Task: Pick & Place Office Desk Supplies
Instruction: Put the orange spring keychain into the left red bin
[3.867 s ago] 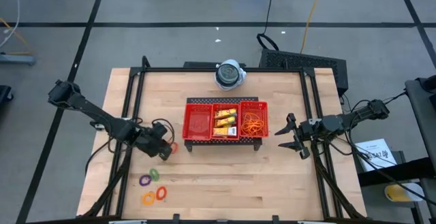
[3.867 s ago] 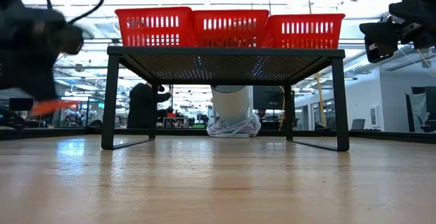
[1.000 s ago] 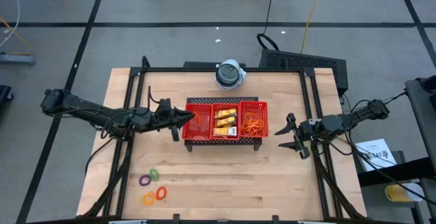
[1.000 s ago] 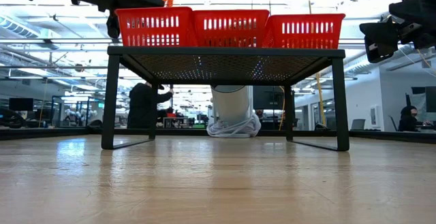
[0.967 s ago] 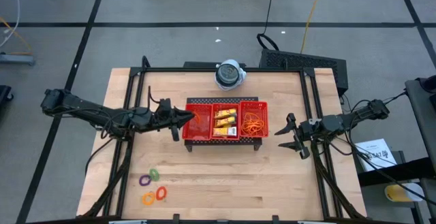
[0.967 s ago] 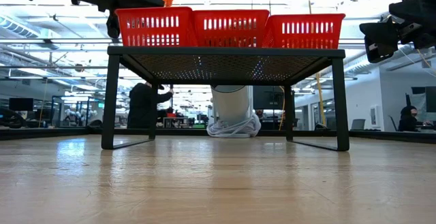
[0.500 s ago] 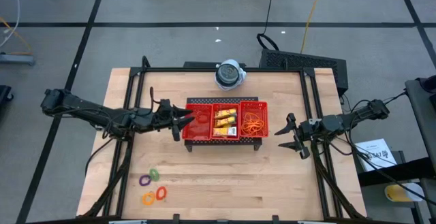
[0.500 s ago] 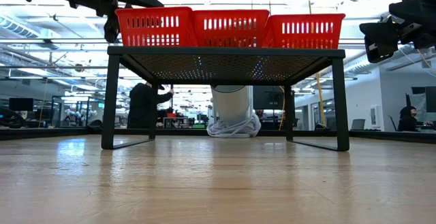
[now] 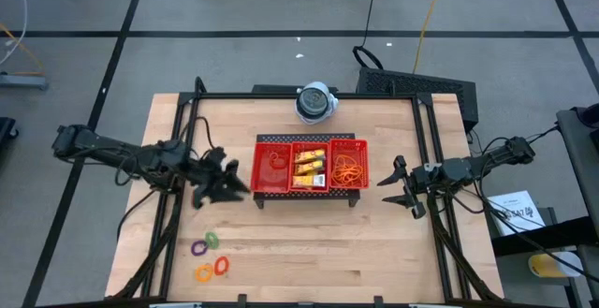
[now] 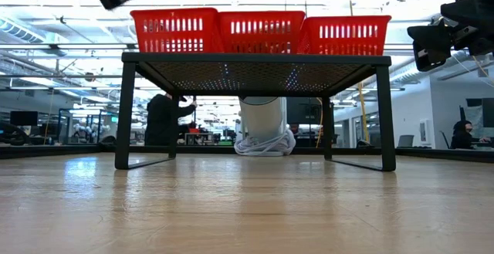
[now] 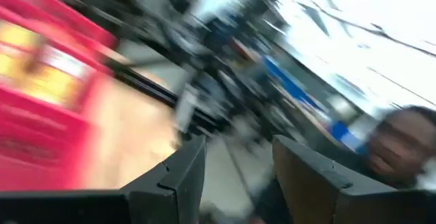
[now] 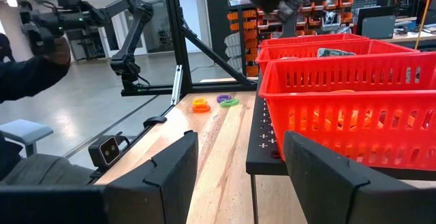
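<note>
High view | left gripper (image 9: 227,186) fingers parted, empty, just beside red tray (image 9: 310,190); rings (image 9: 210,256) lie well below its fingertips, awaiting pickup | right gripper (image 9: 398,184) open, waiting beside tray

Both arms are dark, nearly black, built of slim tubular links joined by chunkier rounded joints. Black cables loop loosely along the left arm (image 9: 122,154) and trail from the right arm (image 9: 487,161) near its base. Each arm ends in a two-finger hand: the left hand (image 9: 227,181) and the right hand (image 9: 397,184) carry flat, angular black fingers (image 12: 170,173) with bevelled edges and a matte finish. A boxy black camera housing sits on each wrist.
</note>
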Motion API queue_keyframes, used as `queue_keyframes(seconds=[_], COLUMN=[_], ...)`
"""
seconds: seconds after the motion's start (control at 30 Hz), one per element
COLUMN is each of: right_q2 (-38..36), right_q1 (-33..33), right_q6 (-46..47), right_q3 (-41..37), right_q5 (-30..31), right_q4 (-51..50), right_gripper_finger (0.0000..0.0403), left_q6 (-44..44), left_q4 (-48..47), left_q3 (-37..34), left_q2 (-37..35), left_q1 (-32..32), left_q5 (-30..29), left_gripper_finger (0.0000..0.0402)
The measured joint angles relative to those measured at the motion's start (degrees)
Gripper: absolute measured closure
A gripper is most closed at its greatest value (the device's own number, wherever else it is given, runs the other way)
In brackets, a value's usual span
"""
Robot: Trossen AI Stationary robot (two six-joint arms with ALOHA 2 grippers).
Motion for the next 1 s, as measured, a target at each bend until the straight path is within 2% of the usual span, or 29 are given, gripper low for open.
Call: queue_keyframes(seconds=[0.07, 0.17, 0.33, 0.43, 0.53, 0.67, 0.8, 0.9, 1.0], right_q2=[0.0, 0.0, 0.0, 0.0, 0.0, 0.0, 0.0, 0.0, 0.0], right_q1=[0.0, 0.0, 0.0, 0.0, 0.0, 0.0, 0.0, 0.0, 0.0], right_q6=[0.0, 0.0, 0.0, 0.0, 0.0, 0.0, 0.0, 0.0, 0.0], right_q3=[0.0, 0.0, 0.0, 0.0, 0.0, 0.0, 0.0, 0.0, 0.0], right_q5=[0.0, 0.0, 0.0, 0.0, 0.0, 0.0, 0.0, 0.0, 0.0], right_q4=[0.0, 0.0, 0.0, 0.0, 0.0, 0.0, 0.0, 0.0, 0.0], right_gripper_finger=[0.0197, 0.0197, 0.0197, 0.0197, 0.0197, 0.0197, 0.0197, 0.0197, 0.0197], left_q6=[-0.4, -1.1, -10.1, -15.5, -16.4, -16.1, -17.4, -23.2, -31.1], left_q4=[-0.1, 0.2, 2.4, 7.0, 5.1, -4.4, -21.4, -36.6, -46.6], left_q3=[0.0, 0.0, 0.0, 0.1, 2.5, 9.4, 17.6, 21.3, 21.5], left_q2=[0.2, 1.5, 4.2, 5.9, 8.0, 12.8, 19.4, 24.0, 28.6], left_q1=[-2.4, -6.4, -13.7, -18.0, -22.8, -28.2, -31.3, -32.4, -33.4], left_q5=[1.6, -0.7, -4.0, -8.3, -13.4, -19.1, -22.6, -22.9, -21.8], left_gripper_finger=[0.0222, 0.0222, 0.0222, 0.0222, 0.0222, 0.0222, 0.0222, 0.0222, 0.0222])
